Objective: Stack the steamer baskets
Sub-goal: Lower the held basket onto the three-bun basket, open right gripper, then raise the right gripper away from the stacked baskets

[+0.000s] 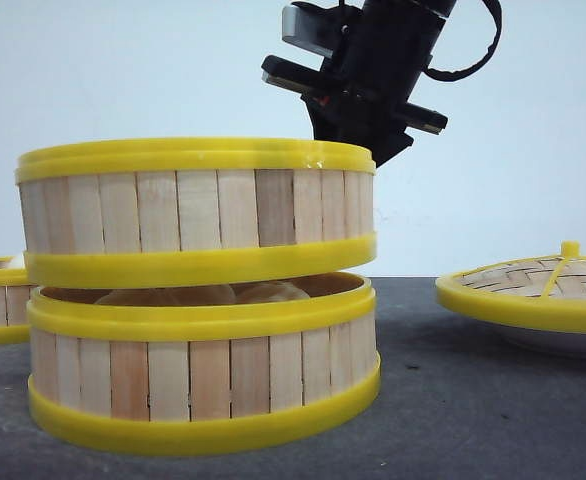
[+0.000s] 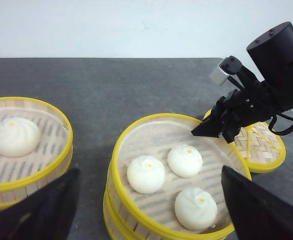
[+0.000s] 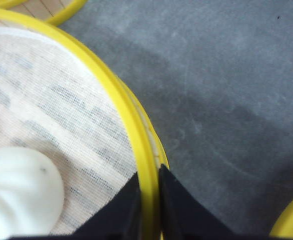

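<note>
Two steamer baskets stacked | dark grey table, white wall | right claw pinching top rim | left claw wide, empty

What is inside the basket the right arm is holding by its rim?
Three white buns on a cloth liner fill the upper basket. The lower basket beneath it shows only bun tops through the gap; the rest is covered.

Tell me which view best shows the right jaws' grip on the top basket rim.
Right wrist view: the right gripper has one of its jaws on each side of the top basket rim, pinching it. The front view hides the jaws behind that basket. The left wrist view shows the contact only from afar.
</note>
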Tool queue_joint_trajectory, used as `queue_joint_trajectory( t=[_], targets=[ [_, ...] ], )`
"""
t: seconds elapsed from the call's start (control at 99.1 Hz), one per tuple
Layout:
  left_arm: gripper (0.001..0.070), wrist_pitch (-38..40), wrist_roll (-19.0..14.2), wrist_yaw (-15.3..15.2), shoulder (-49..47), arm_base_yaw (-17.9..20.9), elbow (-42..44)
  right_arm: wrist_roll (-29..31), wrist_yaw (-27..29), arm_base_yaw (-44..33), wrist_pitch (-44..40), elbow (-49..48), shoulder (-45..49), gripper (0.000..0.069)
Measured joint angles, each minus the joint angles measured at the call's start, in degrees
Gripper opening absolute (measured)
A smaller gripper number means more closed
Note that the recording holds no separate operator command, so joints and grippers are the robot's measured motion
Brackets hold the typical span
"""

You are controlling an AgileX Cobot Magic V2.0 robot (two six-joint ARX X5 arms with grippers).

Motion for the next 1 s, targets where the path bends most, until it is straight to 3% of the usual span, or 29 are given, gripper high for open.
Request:
queue_joint_trajectory(
  t=[0.696, 0.746, 0.837, 0.877, 0.999],
  targets=[
    [0.0548, 0.0, 0.0, 0.0, 0.0, 0.0, 0.0, 1.0, 0.5, 0.0, -0.9, -0.5, 2.8, 0.0028],
    [0.0548, 0.0, 0.0, 0.0, 0.0, 0.0, 0.0, 1.1, 0.3, 0.0, -0.9, -0.5, 2.8, 0.0088],
    [0.0548, 0.0, 0.0, 0.0, 0.0, 0.0, 0.0, 1.3, 0.3, 0.1, -0.5, -0.5, 2.8, 0.0335],
    [0.0548, 0.0, 0.0, 0.0, 0.0, 0.0, 0.0, 1.4, 0.3, 0.1, 0.0, -0.5, 2.7, 0.0413],
    [0.0548, 0.0, 0.0, -0.1, 0.0, 0.0, 0.0, 1.3, 0.4, 0.1, 2.2, -0.5, -0.1, 0.049]
  ],
)
